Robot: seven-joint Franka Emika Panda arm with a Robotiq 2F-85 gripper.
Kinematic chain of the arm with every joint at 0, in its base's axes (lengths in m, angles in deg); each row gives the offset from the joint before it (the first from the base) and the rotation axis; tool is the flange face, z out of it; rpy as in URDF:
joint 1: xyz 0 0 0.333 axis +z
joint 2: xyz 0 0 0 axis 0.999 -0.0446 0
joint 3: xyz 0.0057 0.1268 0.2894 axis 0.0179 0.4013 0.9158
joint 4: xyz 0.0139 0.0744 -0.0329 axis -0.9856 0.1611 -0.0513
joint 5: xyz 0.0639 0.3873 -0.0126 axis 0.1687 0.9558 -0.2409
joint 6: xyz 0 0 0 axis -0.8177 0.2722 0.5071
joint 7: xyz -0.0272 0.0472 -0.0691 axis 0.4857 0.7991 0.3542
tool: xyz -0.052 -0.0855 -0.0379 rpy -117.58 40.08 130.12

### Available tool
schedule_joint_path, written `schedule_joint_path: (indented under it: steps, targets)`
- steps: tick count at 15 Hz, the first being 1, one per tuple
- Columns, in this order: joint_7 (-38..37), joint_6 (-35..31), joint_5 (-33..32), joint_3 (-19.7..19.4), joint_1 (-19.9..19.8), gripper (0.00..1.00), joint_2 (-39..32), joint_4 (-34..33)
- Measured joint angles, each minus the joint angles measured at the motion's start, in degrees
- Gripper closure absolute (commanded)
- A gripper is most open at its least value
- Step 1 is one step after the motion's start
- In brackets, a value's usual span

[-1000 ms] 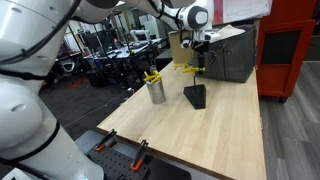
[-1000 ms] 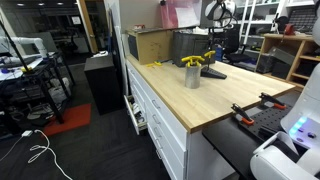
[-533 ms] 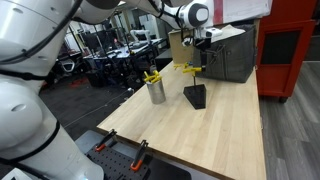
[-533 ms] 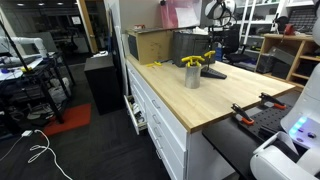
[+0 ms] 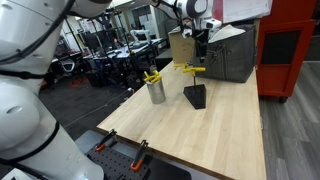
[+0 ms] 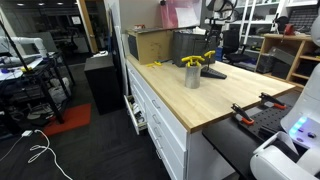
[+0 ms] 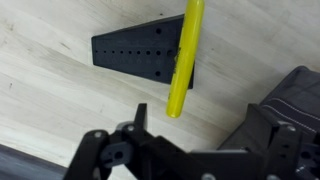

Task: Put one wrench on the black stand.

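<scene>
Bright yellow T-handle hex wrench [image 7: 185,55] stands upright in the small matte black wedge-shaped stand [image 7: 135,50]. In the wrist view its handle runs from 12 o'clock toward 6 o'clock, and its lower end juts past the stand's edge over the pale wooden counter [image 5: 205,140]. The tool [image 7: 190,152] hangs straight above with its jaws spread wide, empty and touching nothing. Compared with a second ago, in an exterior view the tool [image 5: 200,35] has lifted higher above the stand, while wrench and stand sit as they did. A silver cylindrical cup [image 5: 156,92] holding more yellow wrenches [image 5: 151,76] stands at the stand's 9 o'clock. A big grey box [image 5: 228,55] sits toward 1 o'clock.
</scene>
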Motion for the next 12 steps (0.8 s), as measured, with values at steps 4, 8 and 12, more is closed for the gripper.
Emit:
schedule_joint_path:
  steps: [4,8,12]
  targets:
    - [11.2,0.8,1.4,1.4,-0.9,0.00,3.9,2.3]
    - [20.2,3.5,1.5,2.7,-0.9,0.00,8.2,5.3]
    - [28.1,8.2,-1.0,3.5,0.6,0.00,12.0,8.0]
